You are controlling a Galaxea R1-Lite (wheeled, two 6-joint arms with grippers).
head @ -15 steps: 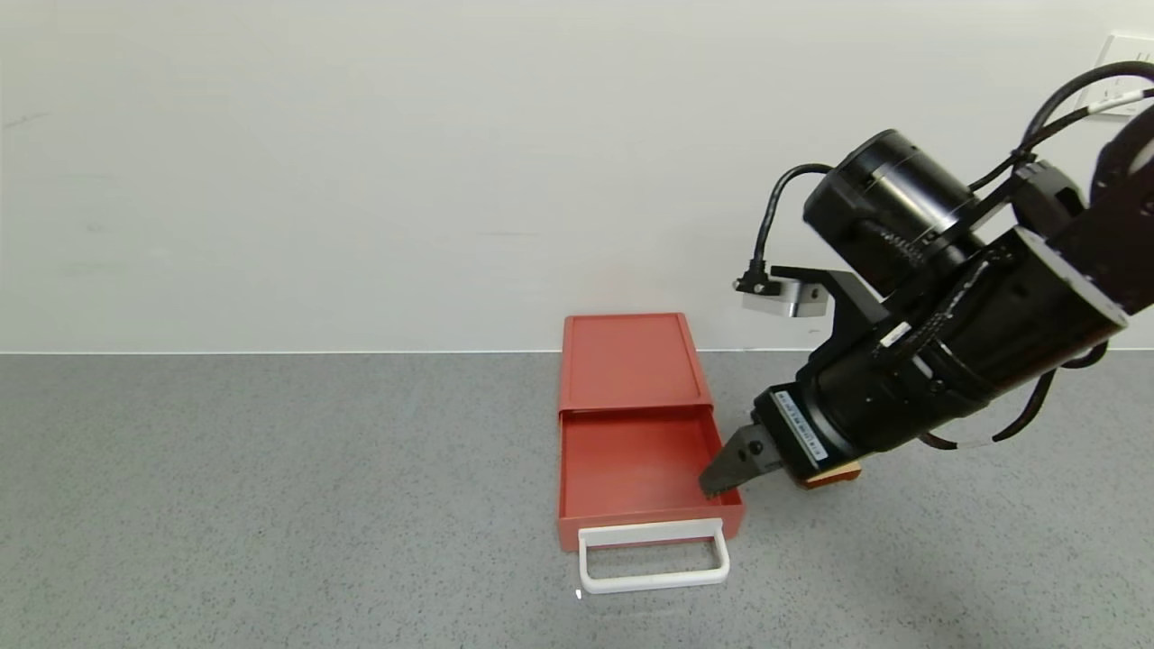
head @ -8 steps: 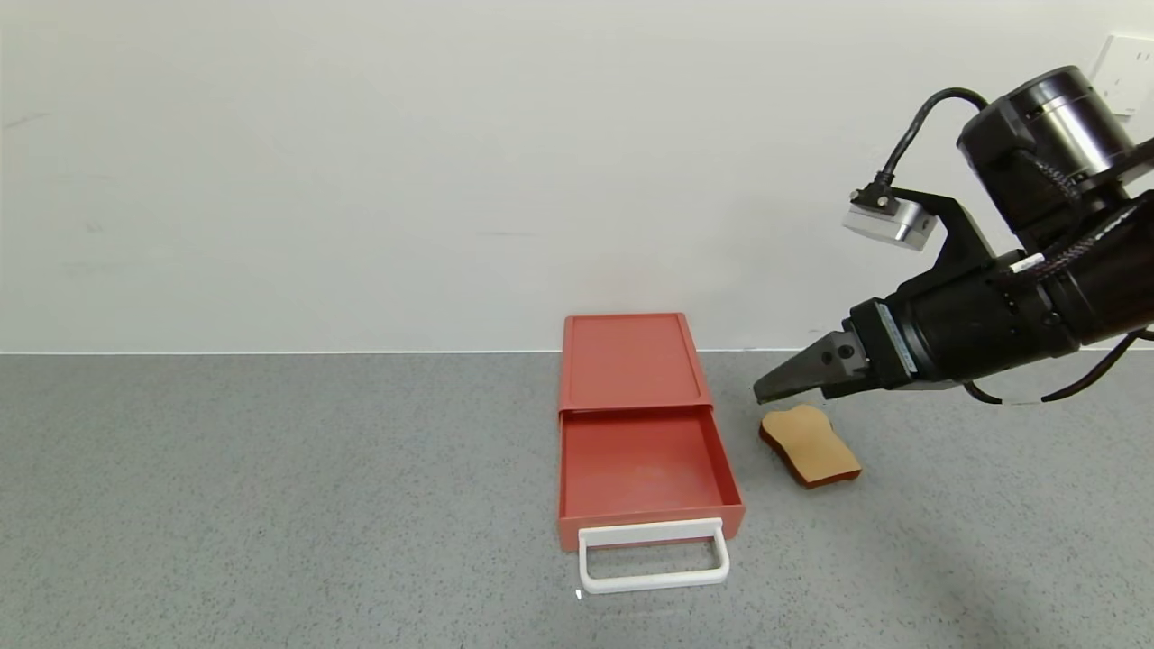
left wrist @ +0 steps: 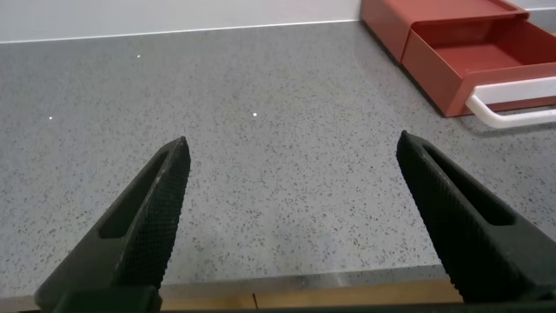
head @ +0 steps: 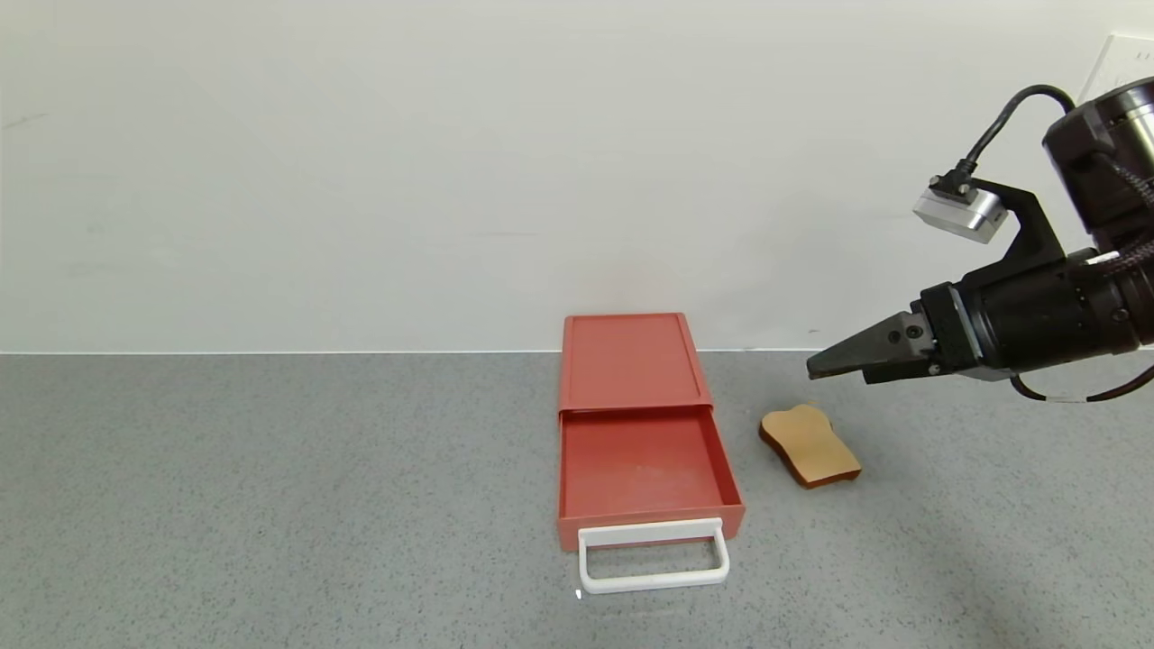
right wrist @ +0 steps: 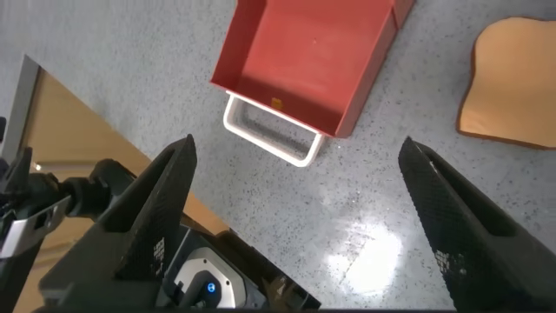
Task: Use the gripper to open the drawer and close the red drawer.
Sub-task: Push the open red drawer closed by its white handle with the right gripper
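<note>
The red drawer (head: 631, 361) lies on the grey counter by the wall, its tray (head: 642, 469) slid out toward me, empty, with the white loop handle (head: 654, 559) at the front. My right gripper (head: 816, 368) hangs open and empty above the counter, right of the drawer and nearer to me than the bread slice. In the right wrist view the gripper (right wrist: 297, 148) looks down on the tray (right wrist: 313, 52) and handle (right wrist: 269, 135). My left gripper (left wrist: 293, 141) is open and empty, well above bare counter, with the drawer (left wrist: 469, 43) off to one side.
A tan bread slice (head: 810, 446) lies flat on the counter right of the tray; it also shows in the right wrist view (right wrist: 512, 83). The counter's wooden front edge (left wrist: 304, 291) runs under the left gripper. A wall socket (head: 1113, 54) is at the far right.
My right gripper has risen from the tray's right rim and drawn back to the right, uncovering the bread slice. The drawer and bread have not moved.
</note>
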